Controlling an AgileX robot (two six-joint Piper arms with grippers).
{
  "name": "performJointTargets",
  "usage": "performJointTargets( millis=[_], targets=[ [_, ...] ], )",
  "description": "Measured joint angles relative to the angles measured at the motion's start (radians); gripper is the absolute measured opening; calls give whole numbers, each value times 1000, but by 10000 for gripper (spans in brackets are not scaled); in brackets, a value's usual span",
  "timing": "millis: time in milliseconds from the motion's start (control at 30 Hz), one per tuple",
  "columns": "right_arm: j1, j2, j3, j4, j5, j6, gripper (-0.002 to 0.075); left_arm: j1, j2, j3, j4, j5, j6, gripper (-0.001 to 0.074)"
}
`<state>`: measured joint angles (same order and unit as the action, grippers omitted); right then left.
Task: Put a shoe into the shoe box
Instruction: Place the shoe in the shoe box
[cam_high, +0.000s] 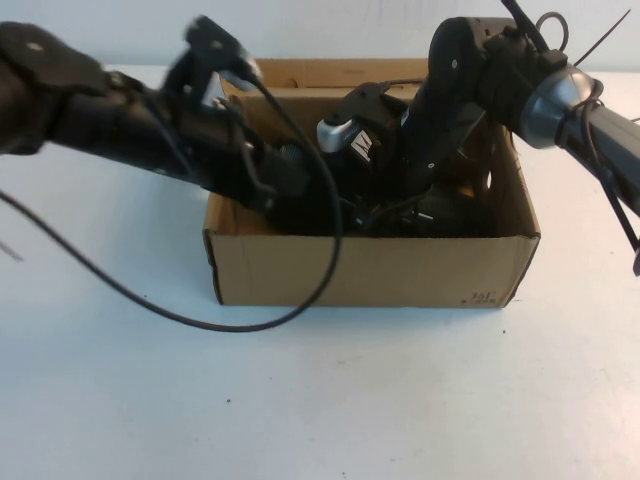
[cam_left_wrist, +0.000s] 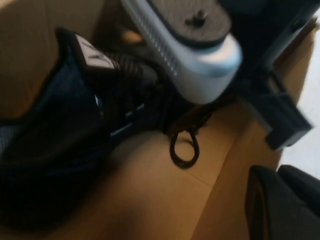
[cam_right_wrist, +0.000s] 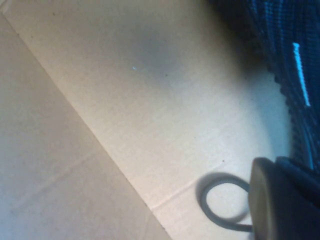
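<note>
Black mesh sneaker (cam_high: 350, 175) lies inside the plain brown cardboard shoe box (cam_high: 370, 270); left claw (cam_high: 290, 190) is above that box and right claw (cam_high: 425, 205) is down in it, each clenched, neither visibly gripping the sneaker. Judged best: lift both straight up, clear of the loose lace loop (snag risk). The box sits on a plain white counter (cam_high: 120, 400) against a pale wall.

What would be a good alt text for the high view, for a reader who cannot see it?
A black shoe sits inside an open brown shoe box on a white table. Both robot arms reach over the box: the left gripper shut above the shoe's left end, the right gripper shut down in the box near its middle.
</note>
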<state>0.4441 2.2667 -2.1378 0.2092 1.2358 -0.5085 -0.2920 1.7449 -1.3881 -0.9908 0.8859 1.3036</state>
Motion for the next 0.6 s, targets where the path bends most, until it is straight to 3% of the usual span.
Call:
performJointTargets(
  millis=[233, 600],
  targets=[
    [0, 0, 0, -4, 0, 0, -17, -85, 176, -97, 213, -32, -171, 2],
    [-7, 42, 0, -66, -2, 2, -17, -85, 224, -113, 209, 28, -206, -1]
  ],
)
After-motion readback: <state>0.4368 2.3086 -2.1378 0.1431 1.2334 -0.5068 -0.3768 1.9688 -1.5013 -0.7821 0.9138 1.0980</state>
